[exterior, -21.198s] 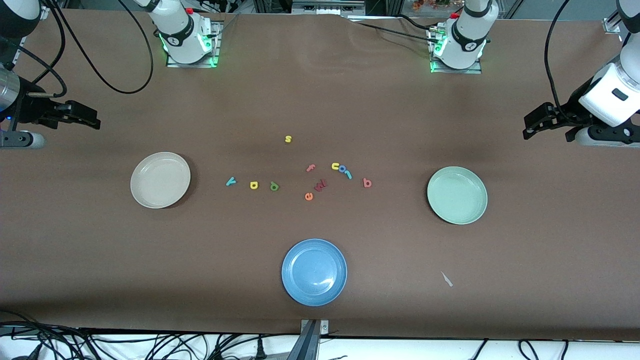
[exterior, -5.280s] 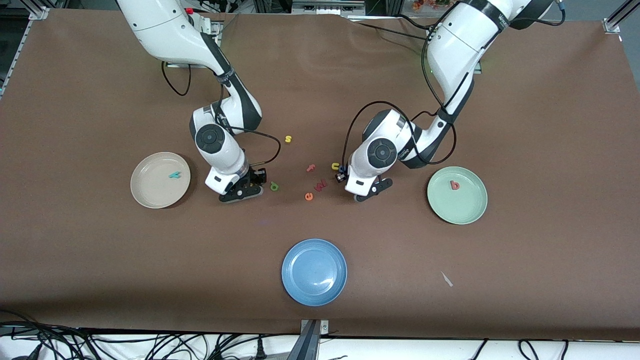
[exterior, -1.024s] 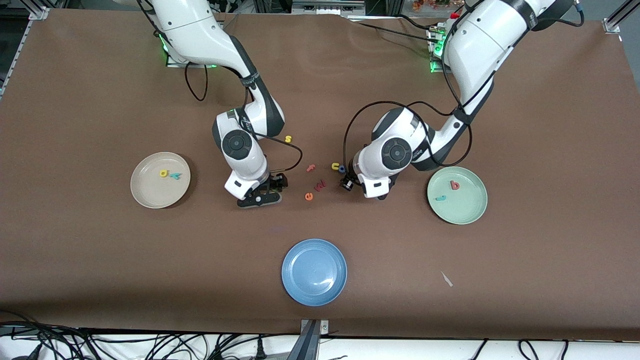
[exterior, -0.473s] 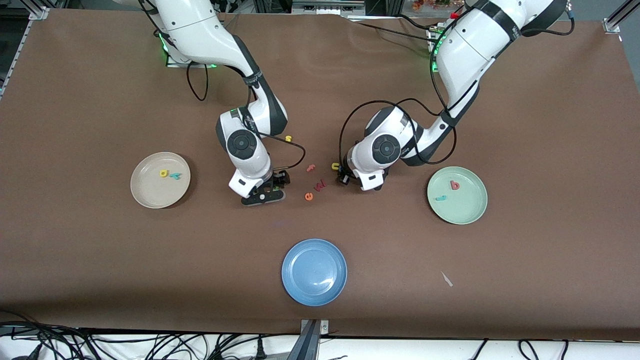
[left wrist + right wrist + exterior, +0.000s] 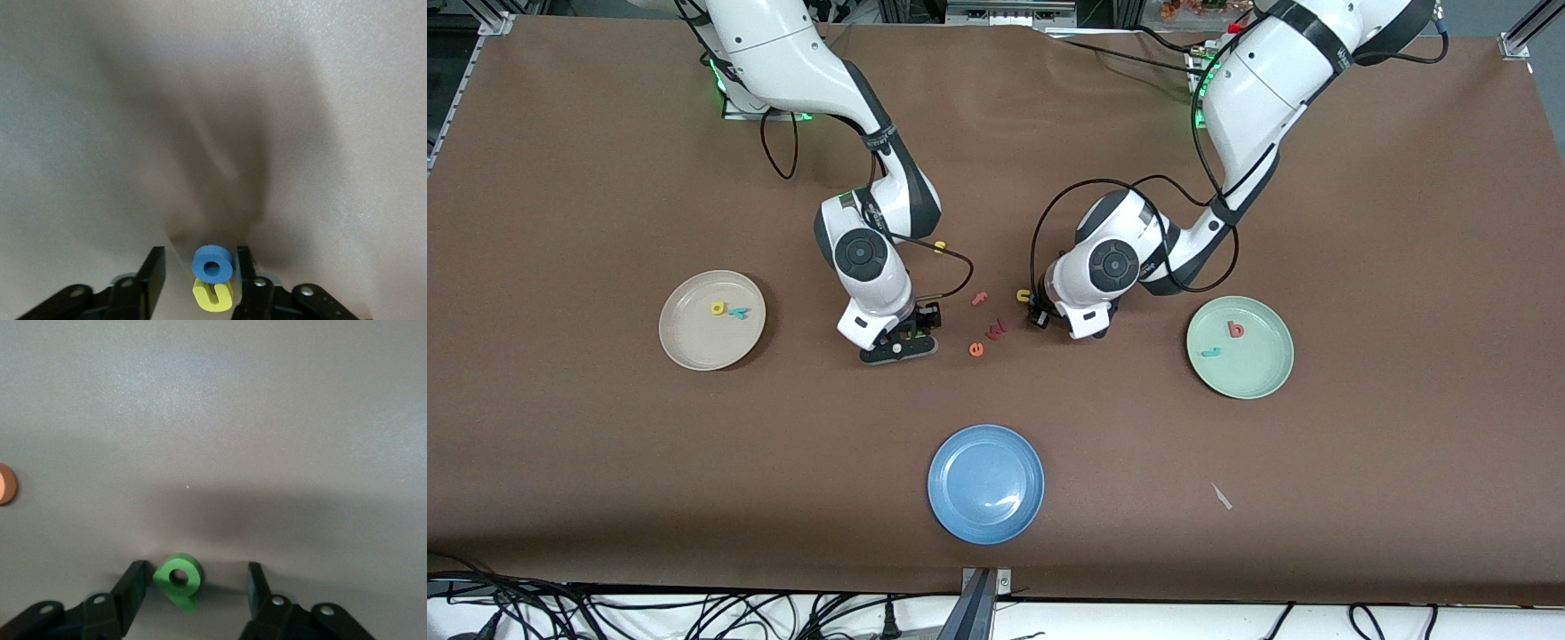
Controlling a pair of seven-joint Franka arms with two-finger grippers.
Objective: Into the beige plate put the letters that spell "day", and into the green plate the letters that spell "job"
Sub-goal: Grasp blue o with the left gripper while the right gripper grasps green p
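Even, bright overhead light falls on the matte brown table cover (image 5: 605, 462), with soft, short shadows pooling under both white arms and beside the round plates. Faint glare sits on the glossy round blue plate (image 5: 985, 484). The left wrist view is washed out and pale, with a broad blurred shadow spreading from the left gripper (image 5: 198, 273); its black fingers look soft. The right wrist view is sharper, with a dim shadow band just off the right gripper (image 5: 195, 587).

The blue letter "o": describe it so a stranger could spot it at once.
Start at the green plate, then go toward the table's middle to the left gripper. The blue "o" lies between its fingers, touching a yellow "u". It is the only blue ring-shaped letter.
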